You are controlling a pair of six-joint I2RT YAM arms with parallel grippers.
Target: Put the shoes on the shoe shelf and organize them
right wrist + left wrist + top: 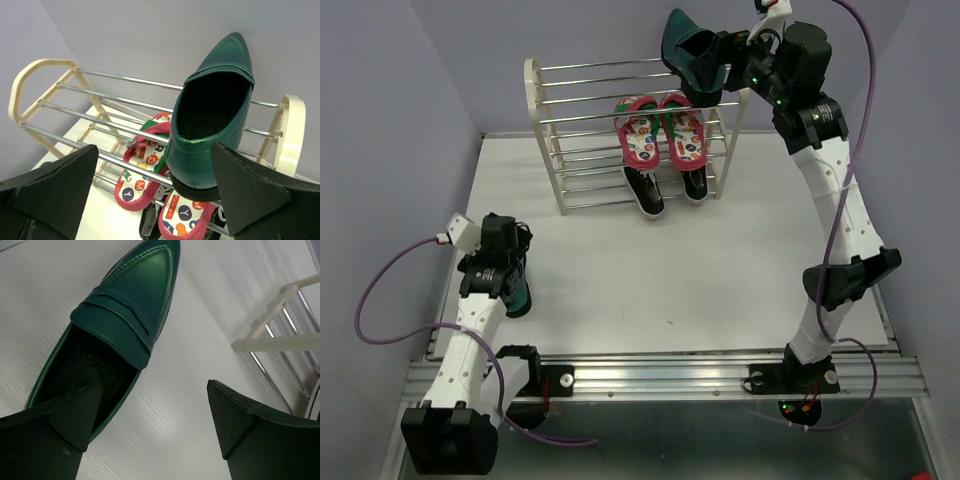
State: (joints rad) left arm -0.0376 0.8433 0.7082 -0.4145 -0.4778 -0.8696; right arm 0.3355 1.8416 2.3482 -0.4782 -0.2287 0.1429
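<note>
Left gripper (154,386), jaws wide, one finger (55,425) over the opening of a green shoe (130,305) flat on the table (210,315), toe pointing away. Shelf (533,100): flip-flops (660,130) above sneakers (665,190). The mate (215,115) lies across the top rods (125,80), toe to the wall (150,30), with the right gripper (155,149) wide at its heel.

High rear overview; two close wrist views, common shelf (534,95).

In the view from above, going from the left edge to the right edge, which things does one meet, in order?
The left gripper → first flip-flop → second flip-flop → right gripper.
</note>
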